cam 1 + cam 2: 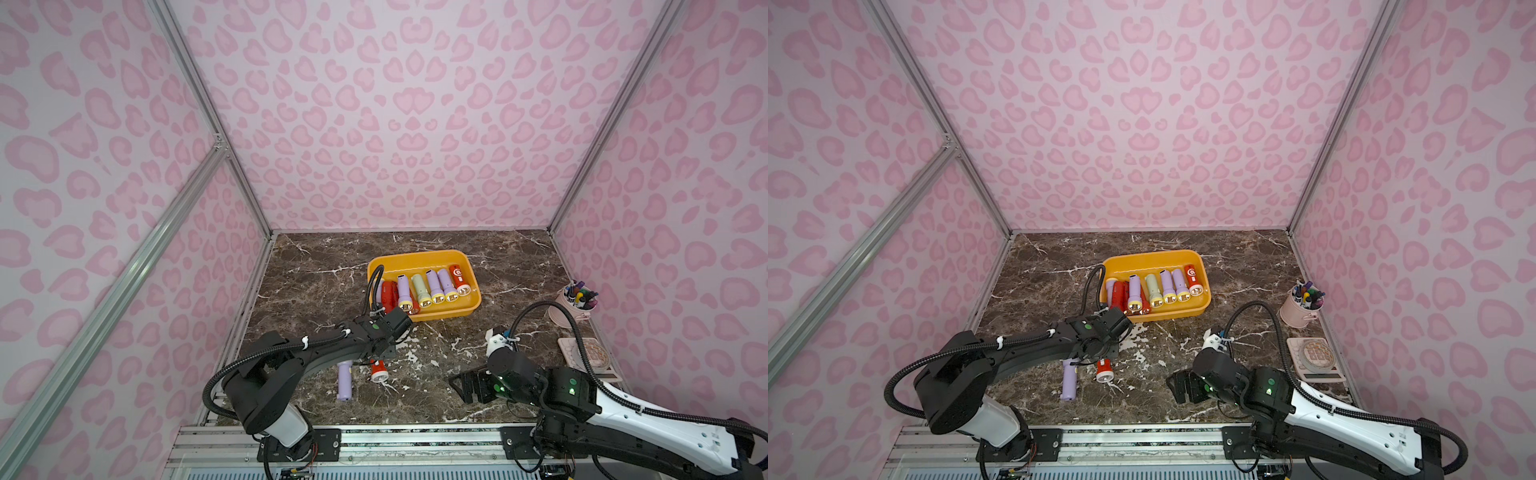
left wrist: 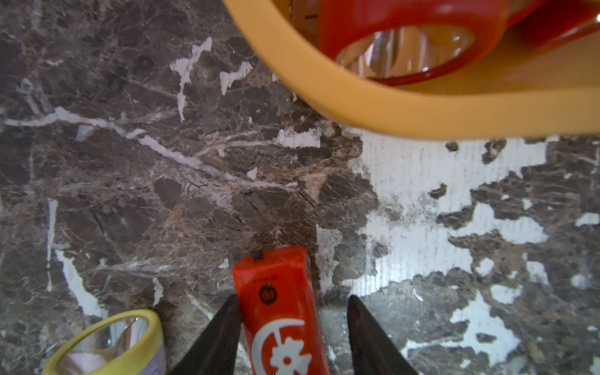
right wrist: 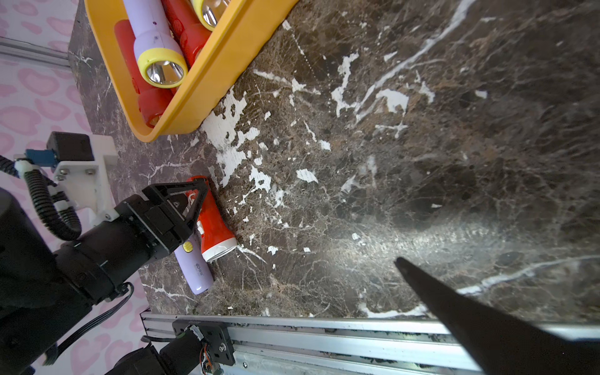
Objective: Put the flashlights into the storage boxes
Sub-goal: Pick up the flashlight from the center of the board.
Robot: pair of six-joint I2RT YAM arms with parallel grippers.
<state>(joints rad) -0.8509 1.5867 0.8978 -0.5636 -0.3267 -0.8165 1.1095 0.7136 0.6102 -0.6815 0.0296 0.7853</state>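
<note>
two flashlights (image 1: pixel 345 380) lie on table (image 1: pixel 457 353) before tray (image 1: pixel 415 254).

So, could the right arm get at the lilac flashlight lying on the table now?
Probably not cleanly: the left arm lies across the lilac flashlight, with the left gripper open around the red flashlight beside it.

Yellow-orange tray (image 1: pixel 415 254); orange-red flashlight (image 2: pixel 279 311); brown marble table (image 1: pixel 316 270).

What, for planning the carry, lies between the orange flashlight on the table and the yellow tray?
Only bare, white-scuffed marble table from flashlight to tray; the left wrist view shows it.
</note>
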